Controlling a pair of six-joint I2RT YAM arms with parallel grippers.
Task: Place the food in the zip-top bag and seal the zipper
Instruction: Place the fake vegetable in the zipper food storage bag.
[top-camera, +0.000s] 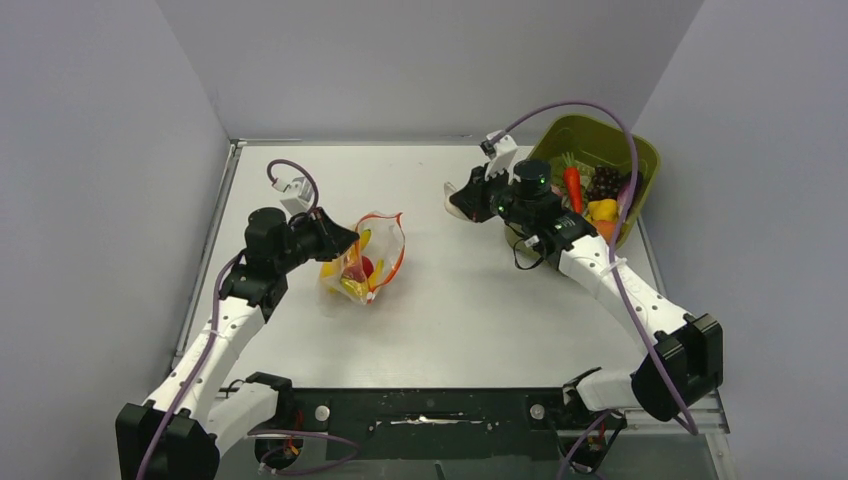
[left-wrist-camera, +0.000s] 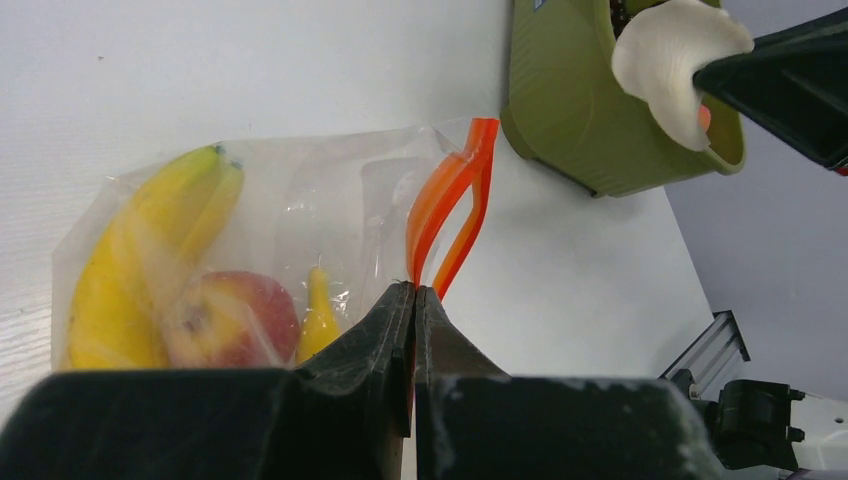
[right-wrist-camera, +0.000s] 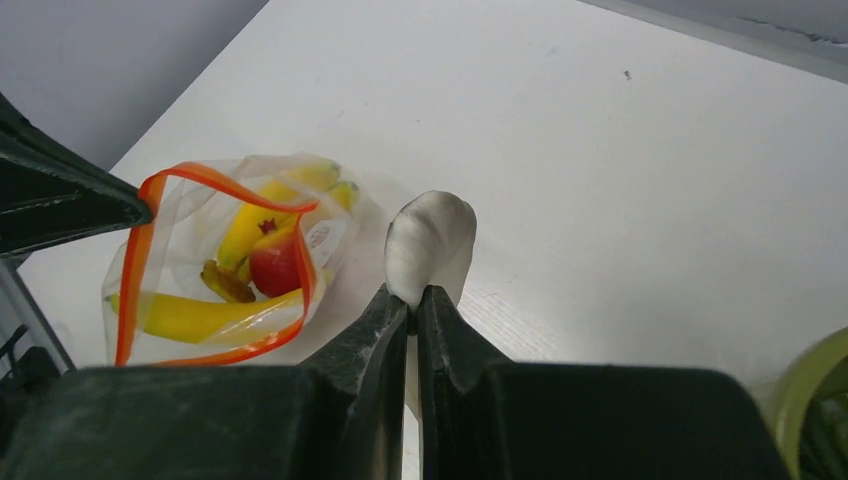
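Note:
The zip-top bag lies left of centre on the table with its mouth gaping toward the right. Inside it are yellow bananas and a red round fruit. My left gripper is shut on the orange-red zipper at the bag's left corner, holding that edge up. My right gripper is shut on a white, rounded piece of food and hangs above the table to the right of the bag, apart from it. The bag's open mouth faces the right gripper.
An olive-green bin stands at the back right, tilted, holding a carrot, dark grapes and yellow and orange pieces. Grey walls close in on the left, back and right. Purple cables loop over both arms.

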